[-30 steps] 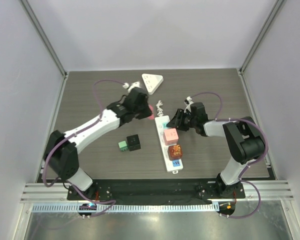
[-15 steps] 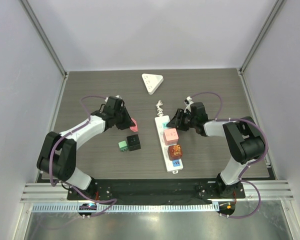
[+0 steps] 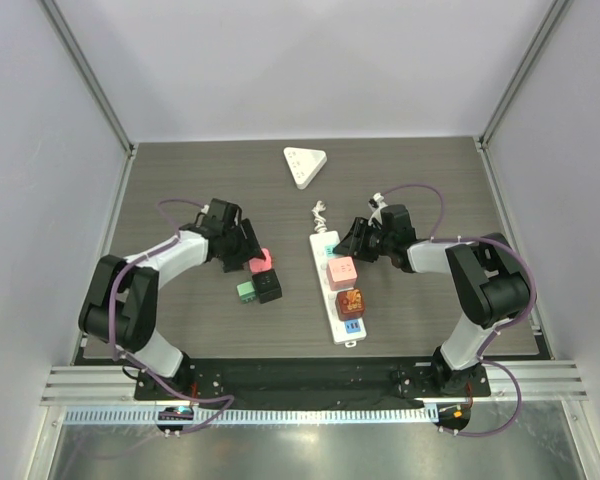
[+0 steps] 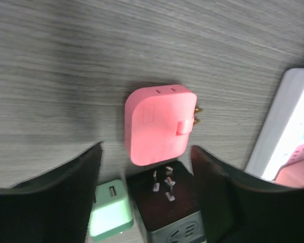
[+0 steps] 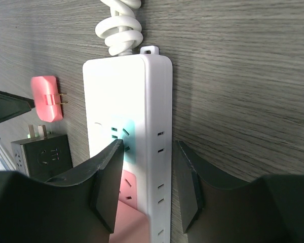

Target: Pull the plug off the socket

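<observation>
My left pincer (image 4: pixel 147 152) gapes, pink plug (image 4: pixel 159 124) lying free within; right pincer (image 5: pixel 148 148) gapes astride the power strip (image 5: pixel 147 91).

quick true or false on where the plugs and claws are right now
1. The loose pink plug lies on the table between the open fingers of the left claw. True.
2. The power strip has nothing plugged into it. False: a seated pink plug and an orange plug sit in it.
3. The green plug sits right beside the black plug. True.
4. The right claw holds the loose pink plug. False: it is at the power strip's cord end.
</observation>
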